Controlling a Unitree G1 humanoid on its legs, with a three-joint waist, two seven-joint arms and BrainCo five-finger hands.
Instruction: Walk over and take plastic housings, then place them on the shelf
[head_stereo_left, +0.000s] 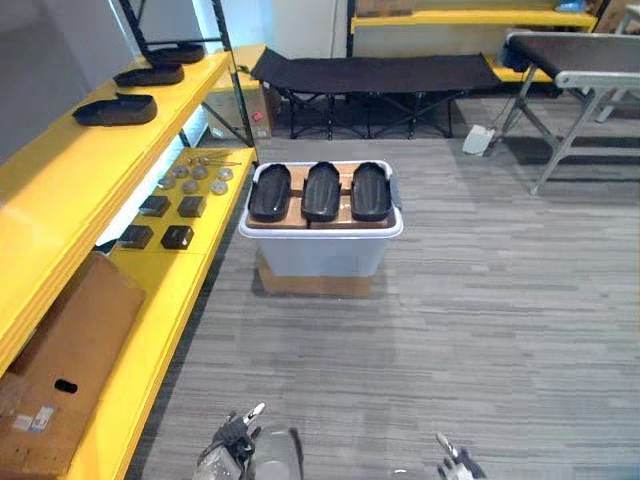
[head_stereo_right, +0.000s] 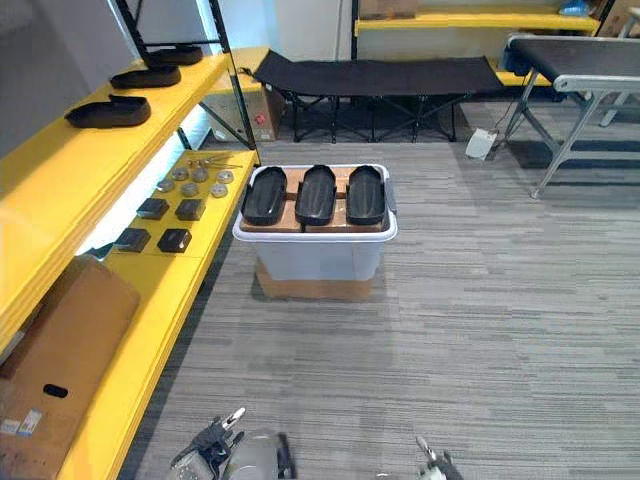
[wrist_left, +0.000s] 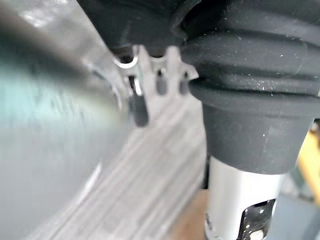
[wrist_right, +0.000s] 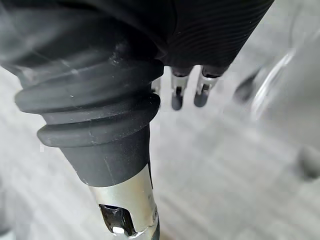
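Three black plastic housings (head_stereo_left: 322, 190) lie side by side on boards across a white bin (head_stereo_left: 320, 250), on the floor straight ahead. Three more black housings (head_stereo_left: 115, 110) rest along the top of the yellow shelf (head_stereo_left: 60, 190) on the left. My left hand (wrist_left: 140, 107) hangs low at my side with its fingers straight and nothing in it. My right hand (wrist_right: 177, 97) also hangs over the grey floor, fingers relaxed and empty. Both hands are far short of the bin.
The bin stands on a cardboard box (head_stereo_left: 315, 283). The lower yellow shelf holds small black blocks (head_stereo_left: 165, 220), round metal parts (head_stereo_left: 195, 175) and a cardboard box (head_stereo_left: 60, 360). A black cot (head_stereo_left: 370, 75) and a grey-legged conveyor (head_stereo_left: 570, 60) stand beyond.
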